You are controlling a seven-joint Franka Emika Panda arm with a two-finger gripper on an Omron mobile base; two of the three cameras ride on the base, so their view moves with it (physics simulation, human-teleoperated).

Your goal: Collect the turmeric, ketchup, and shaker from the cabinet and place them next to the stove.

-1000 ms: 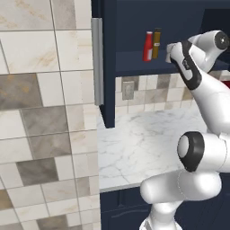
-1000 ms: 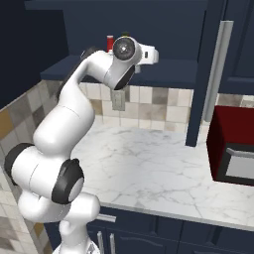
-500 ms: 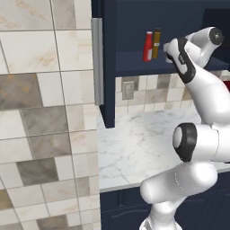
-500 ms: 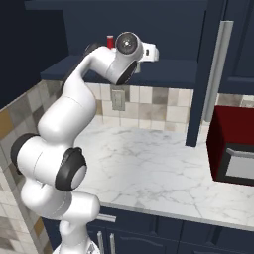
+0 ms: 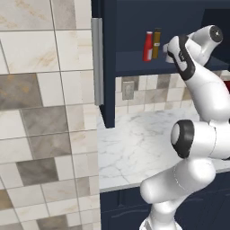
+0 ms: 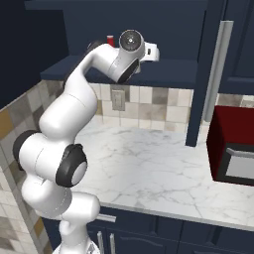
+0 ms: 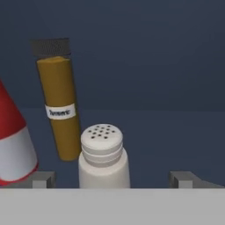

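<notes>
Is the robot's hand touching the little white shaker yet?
Apart. In the hand view the shaker stands between the open gripper fingertips, with clear dark gaps on both sides.

I see a glossy white arm (image 5: 197, 103) of rounded, tubular links joined by black bands. Each joint carries a circular dark cap (image 6: 73, 166) with a grey centre. The fingertips (image 7: 44, 179) are small grey blocks.

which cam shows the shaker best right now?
Hand view: the shaker sits close and centred, its holed cap plain, beside the turmeric. Neither base view gives a clear look at it; the arm blocks that part of the shelf.
</notes>
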